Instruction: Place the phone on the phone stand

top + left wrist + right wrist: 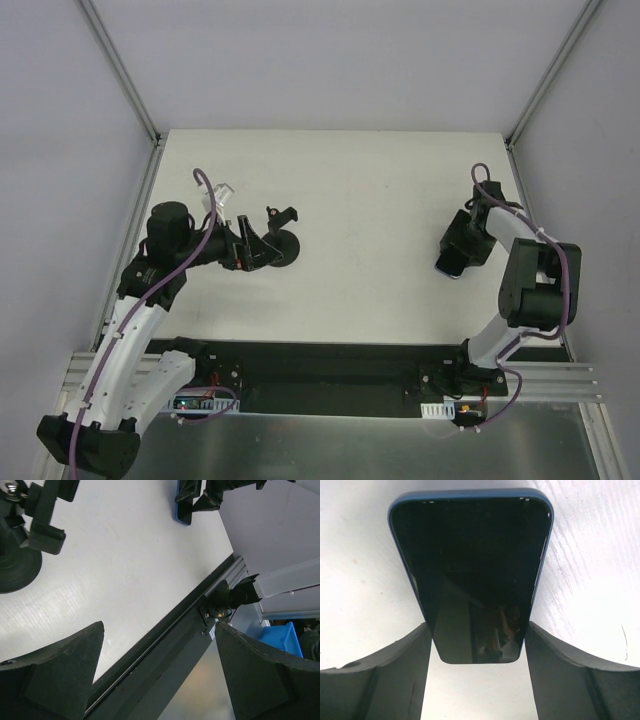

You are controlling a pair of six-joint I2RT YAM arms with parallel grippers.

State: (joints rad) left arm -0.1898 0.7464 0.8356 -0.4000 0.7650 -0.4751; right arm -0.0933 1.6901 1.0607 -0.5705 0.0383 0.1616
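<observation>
The phone (470, 570), a black slab with a blue rim and a glossy dark screen, sits between my right gripper's fingers (405, 670). My right gripper (477, 626) is shut on the phone's near end, at the table's right side (455, 258). I cannot tell whether the phone's far end touches the table. The phone stand (282, 248), black with a round disc base and a clamp bracket on top, stands at the left. It shows in the left wrist view (20, 565) at the upper left. My left gripper (252, 250) is open and empty right beside the stand (160, 645).
The white table (370, 220) is walled by grey panels with metal posts. A black rail (330, 365) with the arm bases runs along the near edge. A white mount is fixed to the left arm's wrist. A blue bin (280, 637) sits off the table.
</observation>
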